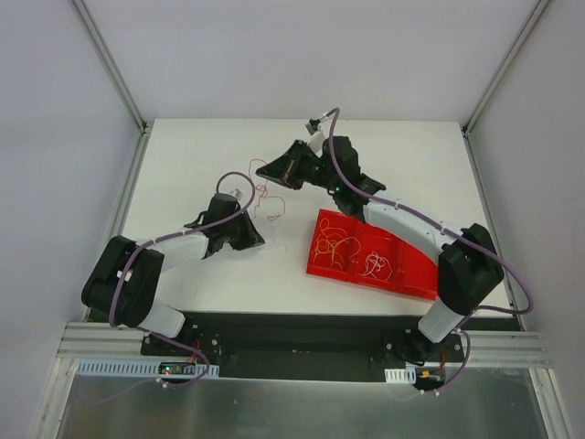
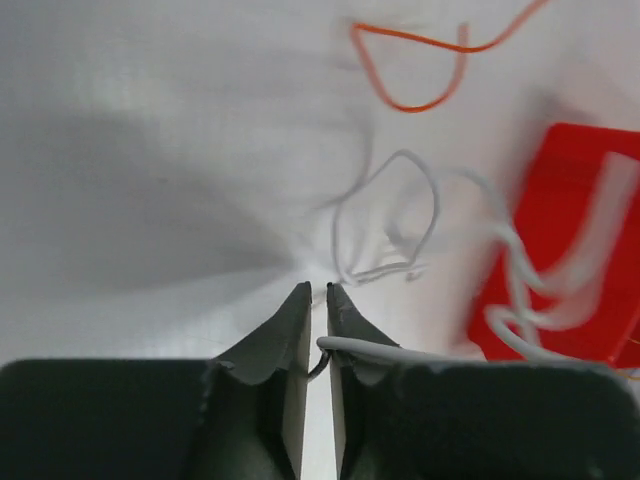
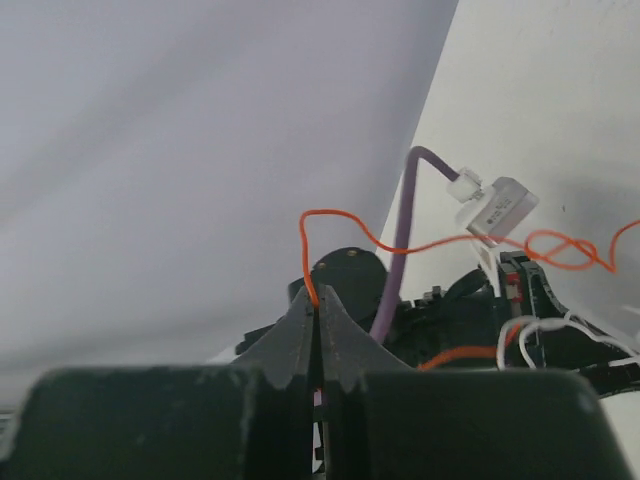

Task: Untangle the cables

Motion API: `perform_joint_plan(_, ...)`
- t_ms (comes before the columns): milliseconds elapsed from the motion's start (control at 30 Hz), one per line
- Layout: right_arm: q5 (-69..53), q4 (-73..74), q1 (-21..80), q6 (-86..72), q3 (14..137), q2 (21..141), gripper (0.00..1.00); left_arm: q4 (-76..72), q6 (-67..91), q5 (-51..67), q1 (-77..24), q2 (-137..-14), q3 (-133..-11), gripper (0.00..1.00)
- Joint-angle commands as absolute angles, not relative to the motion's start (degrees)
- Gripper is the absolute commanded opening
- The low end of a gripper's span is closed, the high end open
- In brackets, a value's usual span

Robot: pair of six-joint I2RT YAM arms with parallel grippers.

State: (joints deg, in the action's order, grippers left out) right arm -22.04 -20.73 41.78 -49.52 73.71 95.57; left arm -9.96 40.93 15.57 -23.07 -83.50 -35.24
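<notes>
A thin orange cable (image 1: 262,191) and a thin white cable (image 1: 273,214) hang as loose squiggles between my two grippers over the white table. My left gripper (image 1: 253,235) is closing on the white cable (image 2: 435,205), which runs across its right finger; the gripper also shows in the left wrist view (image 2: 317,290). My right gripper (image 1: 266,171) is raised and shut on the orange cable (image 3: 302,240), pinched at the fingertips in the right wrist view (image 3: 318,292). An orange loop (image 2: 412,107) lies beyond the white one.
A red tray (image 1: 416,274) lies right of the grippers, holding yellow-orange strands (image 1: 334,243) and a white tangle (image 1: 375,265). Its corner shows in the left wrist view (image 2: 570,180). Grey walls enclose the table on the left, back and right.
</notes>
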Motion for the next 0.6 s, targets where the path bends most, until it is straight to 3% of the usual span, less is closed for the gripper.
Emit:
perform_joint_plan(0,-21.10,-17.16,40.61,-46.59,81.98,89.83,0.00,-8.35,44.82,10.02,-20.75,-82.62,-32.44,0.03)
perform_joint_plan(367,-17.32,5.25,36.13,-32.36,100.54,84.12,0.00,-2.48,41.75,8.61,-15.47,-69.71,-27.33,0.00)
perform_joint_plan(433,-15.74,9.30,35.60,-28.93,100.20,81.14,0.00,2.00,41.66,8.61,-14.86,-67.25,-29.08,0.16)
perform_joint_plan(533,-11.44,16.23,34.46,-22.52,96.95,73.24,0.00,7.89,40.52,9.49,-14.50,-62.42,-32.94,0.57)
perform_joint_plan(567,-9.51,18.61,34.02,-20.15,95.46,70.69,0.00,9.04,40.08,9.84,-14.41,-60.49,-34.18,0.65)
